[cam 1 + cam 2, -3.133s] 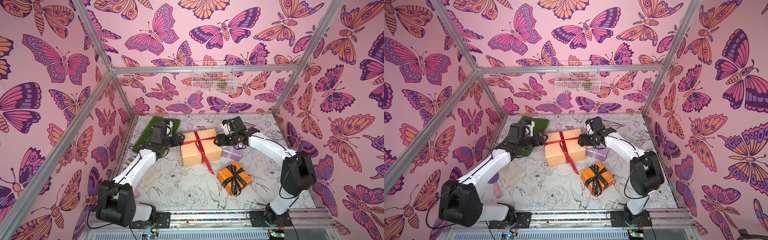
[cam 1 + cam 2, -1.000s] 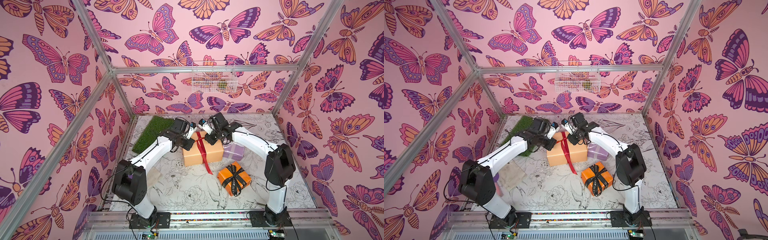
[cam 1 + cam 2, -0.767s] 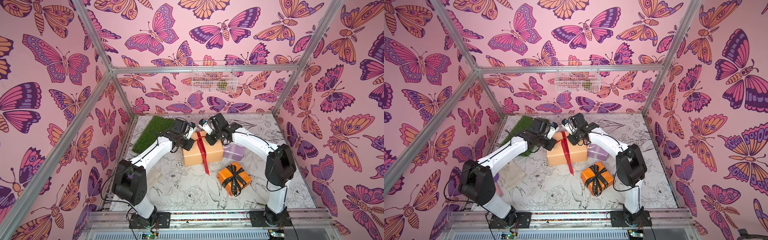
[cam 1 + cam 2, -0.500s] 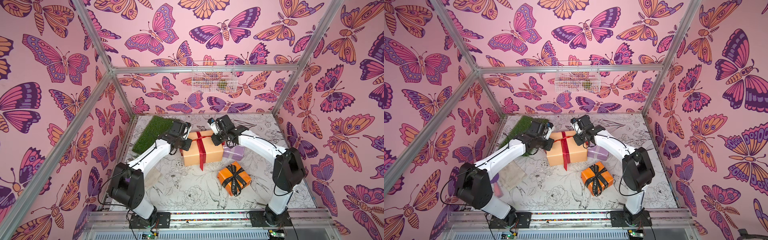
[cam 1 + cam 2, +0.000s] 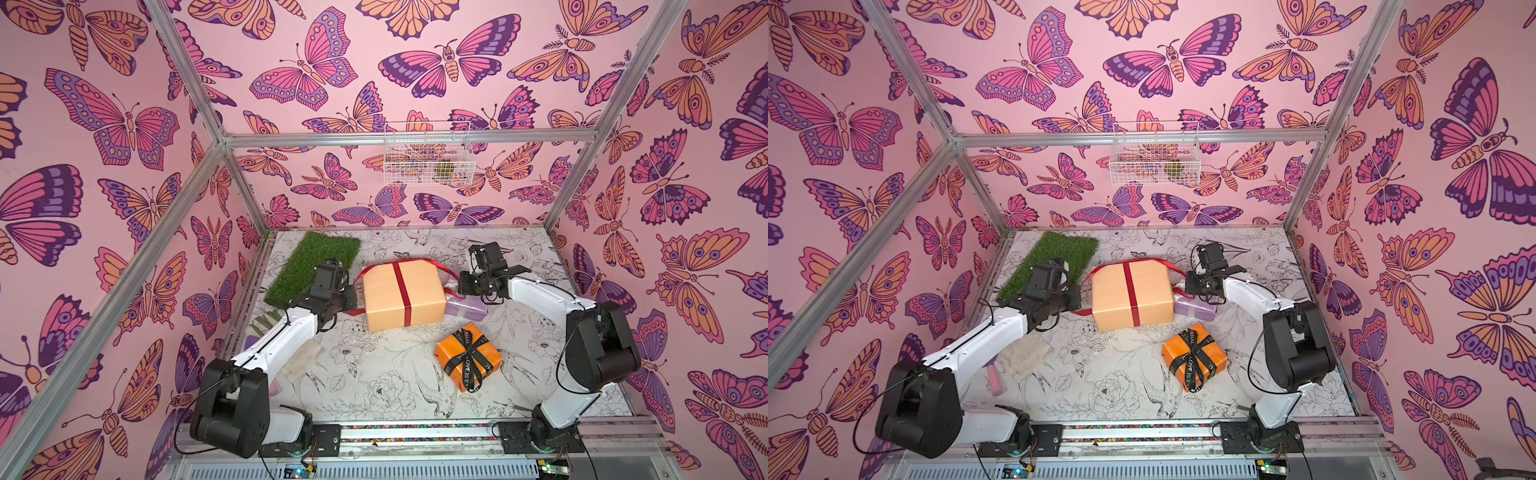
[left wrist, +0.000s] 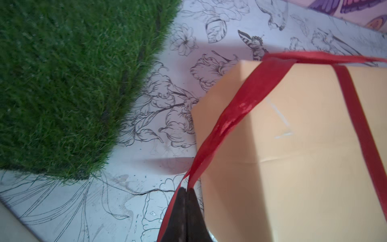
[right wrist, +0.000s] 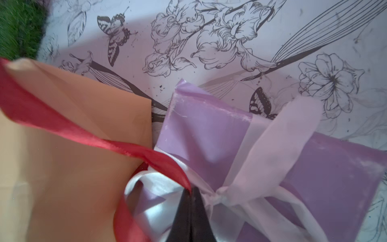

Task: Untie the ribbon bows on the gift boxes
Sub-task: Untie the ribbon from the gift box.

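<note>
Red ribbon (image 5: 402, 291), its bow undone, wraps the tan box (image 5: 382, 299) in the middle of the table (image 5: 374, 382). Left gripper (image 6: 185, 191) pinches one end tight. Right gripper (image 7: 191, 189) pinches the other end, over the lilac box (image 7: 209, 130).

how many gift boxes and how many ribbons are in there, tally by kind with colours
gift boxes: 3 (large peach-tan paper-wrapped box, small lilac paper-wrapped box, small bright orange paper-wrapped box)
ribbons: 3 (shiny red satin ribbon, pale white-lilac satin ribbon, black satin ribbon with white lettering)
total: 6
</note>
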`<state>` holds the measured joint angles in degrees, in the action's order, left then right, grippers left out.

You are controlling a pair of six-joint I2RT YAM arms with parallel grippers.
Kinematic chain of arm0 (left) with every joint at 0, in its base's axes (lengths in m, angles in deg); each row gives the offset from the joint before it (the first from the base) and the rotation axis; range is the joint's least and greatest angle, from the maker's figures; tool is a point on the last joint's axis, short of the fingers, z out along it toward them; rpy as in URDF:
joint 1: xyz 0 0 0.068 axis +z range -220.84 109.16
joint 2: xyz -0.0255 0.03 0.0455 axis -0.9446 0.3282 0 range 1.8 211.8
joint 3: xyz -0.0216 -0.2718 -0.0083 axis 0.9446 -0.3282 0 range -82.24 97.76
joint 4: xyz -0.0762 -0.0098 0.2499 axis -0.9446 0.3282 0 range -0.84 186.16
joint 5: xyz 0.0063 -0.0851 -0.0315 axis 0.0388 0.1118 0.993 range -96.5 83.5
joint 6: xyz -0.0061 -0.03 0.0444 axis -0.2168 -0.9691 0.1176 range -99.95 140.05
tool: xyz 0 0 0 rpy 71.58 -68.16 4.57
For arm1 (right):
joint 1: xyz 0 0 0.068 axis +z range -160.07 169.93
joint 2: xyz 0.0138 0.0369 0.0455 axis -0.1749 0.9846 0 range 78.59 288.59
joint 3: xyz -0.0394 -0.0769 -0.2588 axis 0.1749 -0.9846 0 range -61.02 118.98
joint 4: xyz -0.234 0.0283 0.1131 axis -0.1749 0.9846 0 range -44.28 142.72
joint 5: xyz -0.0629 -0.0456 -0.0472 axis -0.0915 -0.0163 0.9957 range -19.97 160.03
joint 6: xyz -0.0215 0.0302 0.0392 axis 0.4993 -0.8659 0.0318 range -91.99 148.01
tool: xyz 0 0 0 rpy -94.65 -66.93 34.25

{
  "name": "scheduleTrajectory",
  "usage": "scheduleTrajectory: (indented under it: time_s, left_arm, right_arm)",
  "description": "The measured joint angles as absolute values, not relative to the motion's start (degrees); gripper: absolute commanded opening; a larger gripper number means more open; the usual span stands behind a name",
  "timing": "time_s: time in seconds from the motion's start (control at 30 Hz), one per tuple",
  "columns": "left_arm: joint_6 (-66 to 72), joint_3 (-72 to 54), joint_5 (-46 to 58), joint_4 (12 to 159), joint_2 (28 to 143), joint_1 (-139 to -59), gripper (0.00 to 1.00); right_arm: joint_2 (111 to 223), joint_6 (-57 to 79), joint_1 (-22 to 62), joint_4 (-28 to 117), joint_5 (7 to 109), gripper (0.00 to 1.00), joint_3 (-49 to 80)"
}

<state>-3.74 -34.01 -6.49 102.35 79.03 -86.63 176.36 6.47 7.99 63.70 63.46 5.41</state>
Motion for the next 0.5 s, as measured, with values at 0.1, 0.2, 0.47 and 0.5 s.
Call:
scheduleTrajectory:
  time_s: [0.1,0.2,0.47,0.5]
  left_arm:
    - [-6.8,-36.1,-6.5,100.6,77.7,-85.8,0.00]
    - [-10.1,-38.4,-6.3,97.9,76.7,-85.0,0.10]
    - [-15.0,-40.4,-4.6,96.5,74.5,-83.2,1.00]
    - [-15.3,-40.4,-4.4,96.4,73.3,-83.2,1.00]
  right_arm:
    - [176.3,4.7,7.7,63.4,63.5,0.00,5.4]
    - [176.3,3.5,7.2,63.4,63.5,0.14,5.4]
    - [175.7,3.1,7.1,63.0,59.7,0.86,6.4]
    - [175.2,3.4,7.1,63.1,59.1,0.86,6.5]
